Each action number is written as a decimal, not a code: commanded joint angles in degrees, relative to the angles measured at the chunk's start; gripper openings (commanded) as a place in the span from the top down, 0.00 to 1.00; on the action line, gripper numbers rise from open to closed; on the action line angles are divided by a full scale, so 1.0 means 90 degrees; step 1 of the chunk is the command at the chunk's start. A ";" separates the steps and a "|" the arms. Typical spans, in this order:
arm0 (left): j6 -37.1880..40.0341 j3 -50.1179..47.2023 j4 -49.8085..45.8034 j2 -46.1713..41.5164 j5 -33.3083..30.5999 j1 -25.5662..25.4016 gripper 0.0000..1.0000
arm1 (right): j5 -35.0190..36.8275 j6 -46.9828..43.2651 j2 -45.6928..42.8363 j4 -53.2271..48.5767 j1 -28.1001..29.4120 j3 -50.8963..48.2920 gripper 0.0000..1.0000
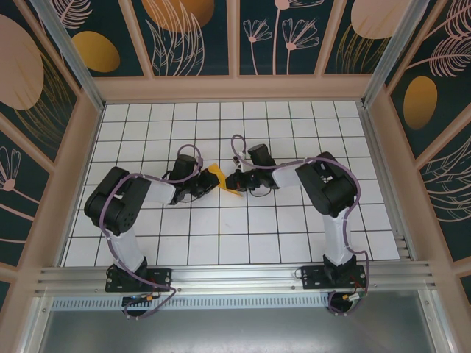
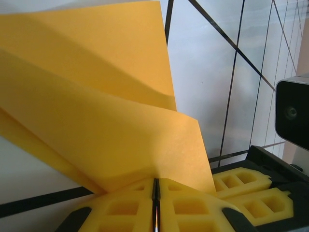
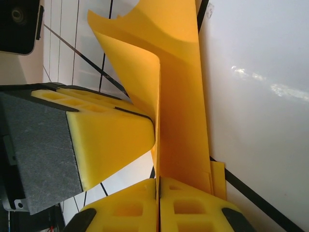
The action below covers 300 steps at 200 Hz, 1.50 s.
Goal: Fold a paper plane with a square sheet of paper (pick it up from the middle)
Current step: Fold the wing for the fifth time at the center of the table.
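Note:
The orange-yellow sheet of paper is folded into a small pointed form with layered flaps and is held just above the tiled floor between both arms. My left gripper is shut on its left edge. In the left wrist view the yellow pads of the left gripper pinch the paper, which fans up and to the left. My right gripper is shut on the opposite end. In the right wrist view the right gripper clamps a long crease of the paper, and the left gripper's fingers are close beside it.
The white tiled floor with black grid lines is fenced by pinkish walls on three sides. A metal rail carrying both arm bases runs along the near edge. The right gripper's fingers sit very near the left ones.

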 commanded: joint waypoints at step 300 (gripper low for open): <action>0.0208 -0.0127 0.0306 -0.0256 0.0513 -0.0197 0.81 | -0.0090 -0.0292 0.0092 -0.1441 -0.0123 0.0052 0.95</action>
